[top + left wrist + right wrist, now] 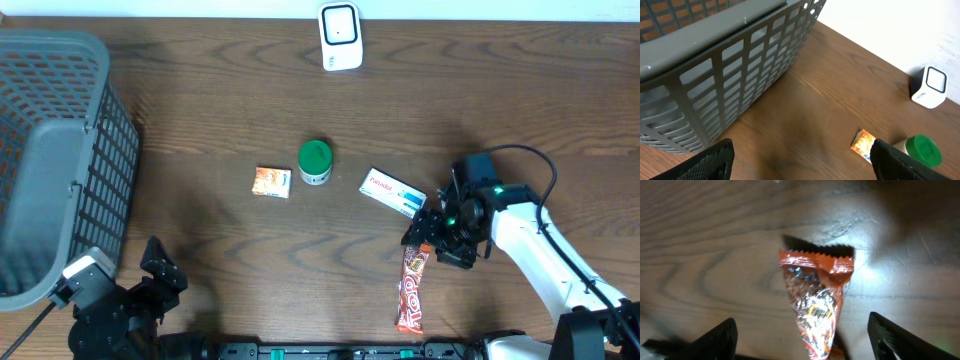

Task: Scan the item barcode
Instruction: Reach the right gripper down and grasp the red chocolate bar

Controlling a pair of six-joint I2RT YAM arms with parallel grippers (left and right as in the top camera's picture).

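A red-orange candy bar wrapper lies lengthwise on the wooden table near the front right. In the right wrist view its crimped end points away from me and its body runs down between my fingers. My right gripper hovers over the wrapper's far end, open, with both fingers well clear of the foil. The white scanner stands at the far edge. My left gripper is open and holds nothing, at the front left beside the basket.
A grey mesh basket fills the left side. A green-lidded jar, a small orange box and a white-and-blue box lie mid-table.
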